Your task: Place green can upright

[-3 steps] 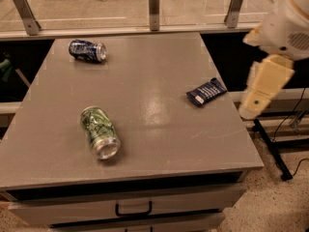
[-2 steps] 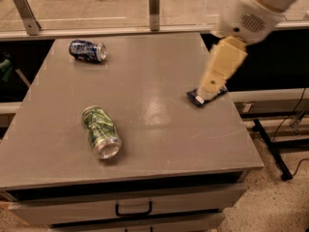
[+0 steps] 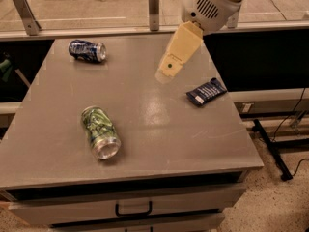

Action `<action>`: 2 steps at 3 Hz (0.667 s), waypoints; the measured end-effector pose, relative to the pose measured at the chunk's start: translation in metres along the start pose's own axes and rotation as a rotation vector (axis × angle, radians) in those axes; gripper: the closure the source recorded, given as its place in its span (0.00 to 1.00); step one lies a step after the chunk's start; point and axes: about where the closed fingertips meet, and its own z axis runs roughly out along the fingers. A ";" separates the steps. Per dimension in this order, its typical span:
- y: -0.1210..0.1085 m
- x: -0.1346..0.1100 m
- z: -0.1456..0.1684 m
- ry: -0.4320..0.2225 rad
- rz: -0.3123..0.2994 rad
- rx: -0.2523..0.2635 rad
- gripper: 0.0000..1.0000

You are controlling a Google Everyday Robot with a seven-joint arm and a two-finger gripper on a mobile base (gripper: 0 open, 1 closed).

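The green can [image 3: 100,132] lies on its side on the grey table [image 3: 159,144], front left of the middle, with its silver top turned toward the table's front edge. My gripper [image 3: 167,73] is cream-coloured and hangs from the white arm at the top of the view. It hovers over the far middle of the table, well apart from the green can, up and to the right of it. It holds nothing that I can see.
A dark blue can [image 3: 87,50] lies on its side at the far left of the table. A dark blue snack packet [image 3: 206,91] lies near the right edge. A drawer with a black handle [image 3: 133,209] is below the front edge. A railing runs behind the table.
My gripper has swung left from beyond the table's right edge, past the snack packet, to over the far middle of the table. The cans and packet have not moved.
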 end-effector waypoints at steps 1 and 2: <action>0.016 -0.018 0.011 -0.003 0.025 -0.021 0.00; 0.043 -0.041 0.037 0.000 0.106 -0.054 0.00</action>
